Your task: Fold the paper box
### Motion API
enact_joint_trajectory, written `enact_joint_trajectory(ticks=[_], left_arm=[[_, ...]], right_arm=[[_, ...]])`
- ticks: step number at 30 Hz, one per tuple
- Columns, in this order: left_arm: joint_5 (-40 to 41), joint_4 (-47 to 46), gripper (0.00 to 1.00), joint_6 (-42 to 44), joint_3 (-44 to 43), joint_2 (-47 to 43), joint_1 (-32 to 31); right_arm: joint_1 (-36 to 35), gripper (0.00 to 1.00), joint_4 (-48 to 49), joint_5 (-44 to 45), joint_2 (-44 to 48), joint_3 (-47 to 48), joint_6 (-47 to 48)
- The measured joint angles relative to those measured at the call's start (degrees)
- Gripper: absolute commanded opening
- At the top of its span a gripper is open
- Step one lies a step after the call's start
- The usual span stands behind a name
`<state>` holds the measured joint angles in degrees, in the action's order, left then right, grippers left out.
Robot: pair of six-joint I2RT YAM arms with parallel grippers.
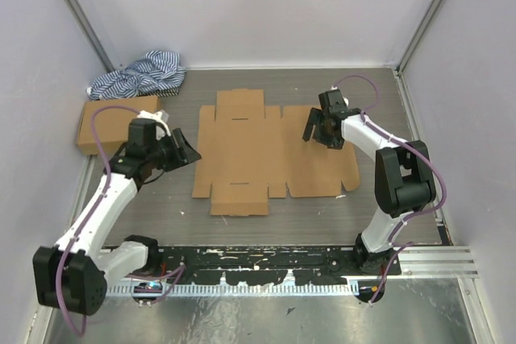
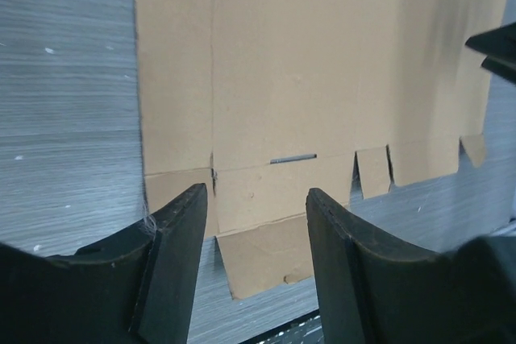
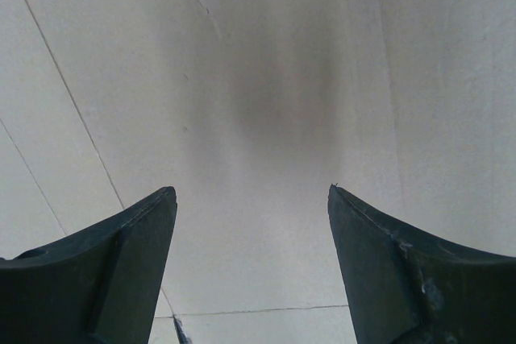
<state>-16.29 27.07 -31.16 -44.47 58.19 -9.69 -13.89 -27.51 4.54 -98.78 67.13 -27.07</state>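
Note:
The paper box (image 1: 258,155) lies flat and unfolded on the grey table, a brown die-cut blank with flaps and tabs. My left gripper (image 1: 187,151) is open and empty, just off the blank's left edge. In the left wrist view the blank (image 2: 322,78) fills the upper frame, with my left gripper (image 2: 256,199) over its near flaps. My right gripper (image 1: 316,130) is open and empty, hovering over the blank's right panel. In the right wrist view the cardboard (image 3: 258,78) fills the frame close below my right gripper (image 3: 251,192).
A ready-made brown cardboard box (image 1: 113,122) sits at the far left. A blue-white striped cloth (image 1: 141,74) lies behind it. Grey walls close in the table on three sides. A black rail (image 1: 266,259) runs along the near edge.

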Motion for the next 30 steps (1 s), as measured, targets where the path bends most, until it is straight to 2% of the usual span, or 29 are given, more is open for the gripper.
enact_joint_trajectory(ticks=[4, 7, 20, 30], left_arm=[[2.91, -0.63, 0.57, -0.55, -0.57, 6.99, -6.19], [4.63, -0.66, 0.57, -0.81, -2.01, 11.96, -8.28], [6.82, -2.6, 0.56, -1.7, -8.83, 29.86, -8.52], [7.26, -2.6, 0.54, -1.31, -15.78, 42.27, -8.52]], right_arm=[[-1.05, 0.79, -0.02, 0.39, -0.15, -1.4, -0.92], [-1.4, 0.78, -0.04, 0.42, -0.37, -2.51, -1.62], [-4.44, 0.76, 1.75, 0.33, 0.59, -8.44, -2.19], [-7.82, 0.76, 3.19, -3.26, 9.55, -18.05, -3.56]])
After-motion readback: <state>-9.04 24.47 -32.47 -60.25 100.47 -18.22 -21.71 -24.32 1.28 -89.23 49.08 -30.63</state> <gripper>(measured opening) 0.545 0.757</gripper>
